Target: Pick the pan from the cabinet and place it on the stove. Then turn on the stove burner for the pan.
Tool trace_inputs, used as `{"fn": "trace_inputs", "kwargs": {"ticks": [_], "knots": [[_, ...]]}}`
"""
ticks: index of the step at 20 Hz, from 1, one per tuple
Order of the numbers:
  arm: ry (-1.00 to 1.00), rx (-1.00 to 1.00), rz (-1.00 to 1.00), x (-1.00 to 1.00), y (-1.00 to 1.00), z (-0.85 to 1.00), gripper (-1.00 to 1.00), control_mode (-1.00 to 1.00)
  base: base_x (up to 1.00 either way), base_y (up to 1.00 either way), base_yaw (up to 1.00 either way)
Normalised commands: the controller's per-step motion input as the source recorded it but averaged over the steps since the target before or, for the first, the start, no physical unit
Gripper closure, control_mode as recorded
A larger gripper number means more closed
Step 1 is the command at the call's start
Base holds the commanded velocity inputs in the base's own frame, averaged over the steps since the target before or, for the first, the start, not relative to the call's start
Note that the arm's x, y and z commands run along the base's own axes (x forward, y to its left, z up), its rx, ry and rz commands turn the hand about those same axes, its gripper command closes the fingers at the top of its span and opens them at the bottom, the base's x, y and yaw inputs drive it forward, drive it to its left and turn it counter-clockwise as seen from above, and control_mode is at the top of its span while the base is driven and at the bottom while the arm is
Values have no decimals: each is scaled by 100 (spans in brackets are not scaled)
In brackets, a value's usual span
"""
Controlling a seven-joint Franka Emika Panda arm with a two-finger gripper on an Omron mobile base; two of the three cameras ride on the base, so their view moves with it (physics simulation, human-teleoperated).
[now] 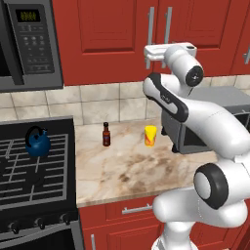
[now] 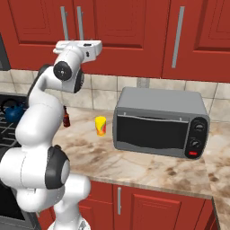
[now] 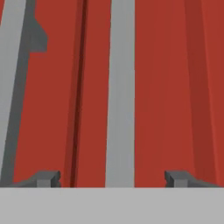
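The red cabinet (image 1: 107,34) above the counter has its doors closed, so the pan is hidden. My gripper (image 3: 112,177) is raised to the doors and stands open. One long silver bar handle (image 3: 120,87) runs between its two fingertips (image 3: 48,177) without touching either. The neighbouring door's handle (image 3: 11,78) lies just left of the seam. From the base views, the white hand (image 1: 163,51) (image 2: 81,45) sits at the lower ends of the paired handles (image 1: 168,24). The black stove (image 1: 34,171) is at the lower left, with its knobs (image 1: 36,222) along the front.
A blue kettle (image 1: 38,141) sits on the stove grate. A dark sauce bottle (image 1: 106,134) and a yellow container (image 1: 150,135) stand on the marble counter. A grey toaster oven (image 2: 159,123) is at the right, and a microwave (image 1: 29,44) hangs above the stove.
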Motion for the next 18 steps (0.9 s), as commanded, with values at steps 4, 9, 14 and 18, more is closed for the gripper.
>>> {"fn": "trace_inputs", "kwargs": {"ticks": [4,9,14,18], "knots": [[0,0,0,41,0,0,-100,-100,0,0,0],[0,0,0,43,0,0,-100,-100,0,0,0],[0,-1,0,44,15,-3,100,-100,0,0,0],[11,-4,0,9,12,-5,100,-100,0,0,0]]}}
